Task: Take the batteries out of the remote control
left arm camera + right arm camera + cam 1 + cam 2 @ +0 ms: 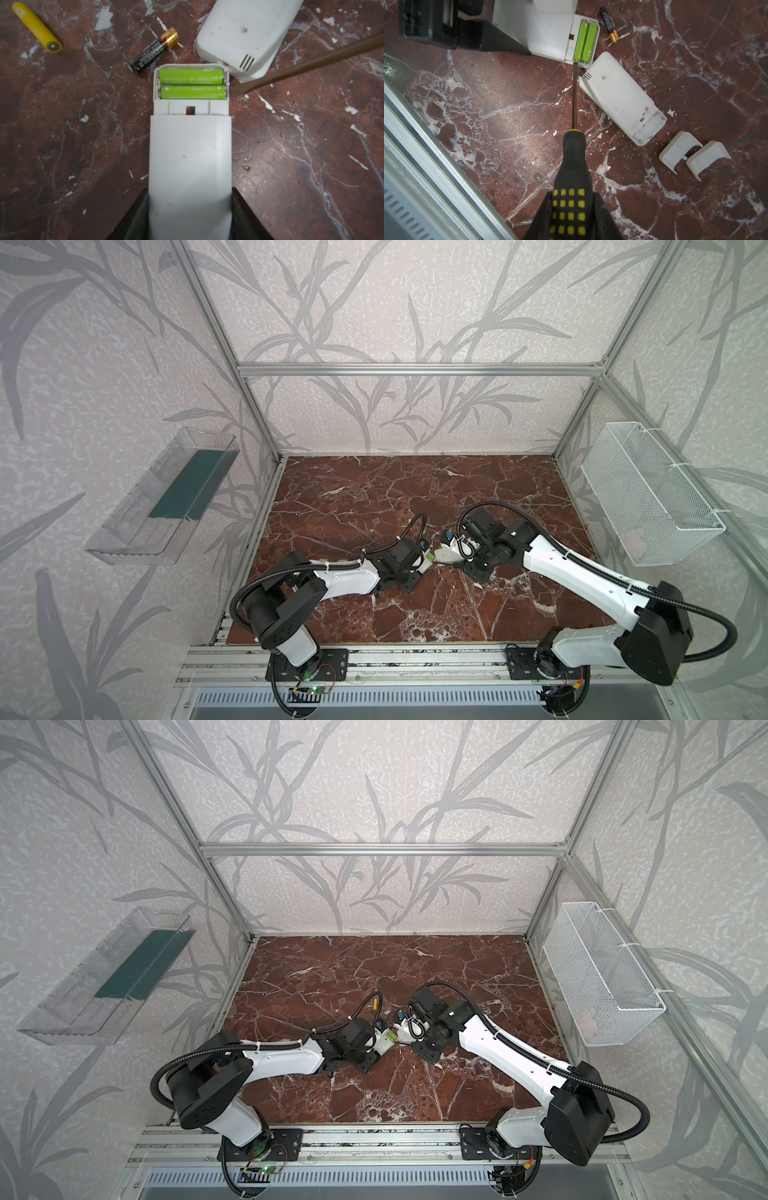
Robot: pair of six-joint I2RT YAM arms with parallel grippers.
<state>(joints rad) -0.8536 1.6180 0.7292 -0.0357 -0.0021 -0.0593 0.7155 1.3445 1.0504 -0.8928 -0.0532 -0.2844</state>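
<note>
Left end effector (190,207) clamps remote (190,149); right end effector (572,207) grips screwdriver (574,149); second remote (616,97) seemingly crowds tip

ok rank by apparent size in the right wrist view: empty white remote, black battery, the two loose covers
1. empty white remote
2. loose covers, alike, unranked
3. black battery, though it may sit farther from the camera

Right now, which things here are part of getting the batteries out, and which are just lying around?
In the job: remote in left gripper; its two green batteries; screwdriver in right gripper.
Lying about: yellow battery; black battery; empty second remote; two covers; wire basket; clear bin.
</note>
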